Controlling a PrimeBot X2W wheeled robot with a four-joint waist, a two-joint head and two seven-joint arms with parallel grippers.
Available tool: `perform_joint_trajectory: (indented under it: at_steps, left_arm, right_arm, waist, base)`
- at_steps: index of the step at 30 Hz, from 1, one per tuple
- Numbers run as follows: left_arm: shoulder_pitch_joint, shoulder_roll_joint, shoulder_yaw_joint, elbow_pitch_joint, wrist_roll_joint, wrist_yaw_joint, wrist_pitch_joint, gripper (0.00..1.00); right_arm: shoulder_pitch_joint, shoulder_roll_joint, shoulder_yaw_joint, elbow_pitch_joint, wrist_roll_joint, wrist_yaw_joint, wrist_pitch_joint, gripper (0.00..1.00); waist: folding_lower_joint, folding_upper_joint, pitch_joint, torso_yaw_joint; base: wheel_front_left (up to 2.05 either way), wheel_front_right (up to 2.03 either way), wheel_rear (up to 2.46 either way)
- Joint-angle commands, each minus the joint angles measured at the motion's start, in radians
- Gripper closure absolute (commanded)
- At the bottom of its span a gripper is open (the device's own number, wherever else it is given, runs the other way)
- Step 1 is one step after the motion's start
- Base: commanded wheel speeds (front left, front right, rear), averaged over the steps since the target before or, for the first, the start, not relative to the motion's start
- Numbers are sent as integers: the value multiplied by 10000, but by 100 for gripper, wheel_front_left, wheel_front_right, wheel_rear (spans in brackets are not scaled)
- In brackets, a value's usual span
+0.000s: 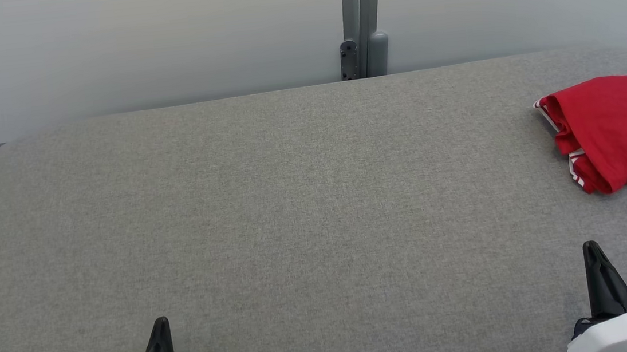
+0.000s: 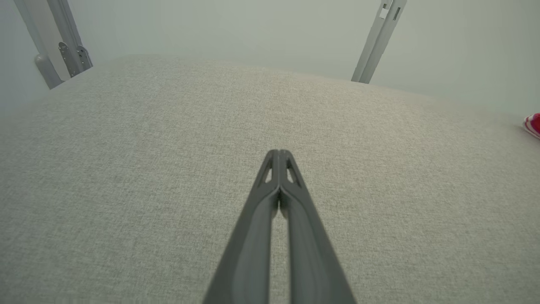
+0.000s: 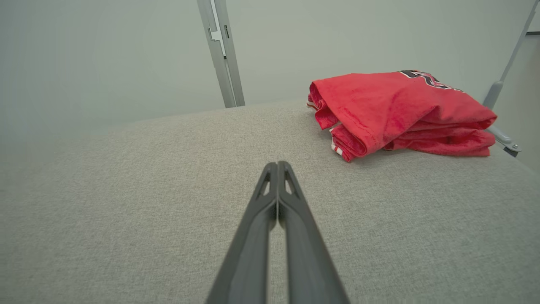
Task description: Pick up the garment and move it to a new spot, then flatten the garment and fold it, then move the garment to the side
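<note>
A big gray cloth-covered surface (image 1: 293,201) stretches out in front of the robot. Behind it is a pale wall with a gray metal post (image 1: 363,21).

The garment (image 1: 614,130) lies on the far right part of the surface. It is red and folded up into a thick pile. Thin red and white stripes peek out along its left edge. Some black print shows on its top, by the right edge of the head view, which cuts off part of the pile.

The left gripper (image 1: 161,324) sits low at the near left. Its two dark fingers are pressed tight together, and nothing is between them. It points across bare gray cloth. The garment is well apart from it, far over to the right. In the left wrist view, a tiny bit of red and white pokes in at the right edge.

The right gripper (image 1: 592,247) sits low at the near right. Its fingers are pressed together too, and it holds nothing. The garment lies ahead of it and a little to the right, farther back on the surface. It is near the gripper but does not touch it. A strip of bare gray cloth lies between the fingertips and the closest fold. In the right wrist view, the pile lies up and to the right of the fingertips.
</note>
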Motion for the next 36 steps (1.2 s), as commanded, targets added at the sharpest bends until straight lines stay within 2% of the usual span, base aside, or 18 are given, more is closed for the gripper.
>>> perform_joint_trajectory:
  at_steps: [1,18,36]
  left_arm:
    - [-234,10,89,-133,-475,-26,97,100]
    - [-641,21,402,-205,-3405,-108,846,100]
    - [-1004,33,686,-244,-5935,-173,1508,100]
  right_arm:
    - [-230,-69,-32,-93,500,-1,112,100]
    - [-670,-63,101,96,3634,-2,844,100]
    - [-1090,-57,183,312,6325,-4,1511,100]
  waist:
    - [1,-1,-1,-5]
    - [1,-1,-8,-64]
    - [1,-1,-15,-126]
  base:
    - [0,0,0]
    - [0,0,0]
    - [0,0,0]
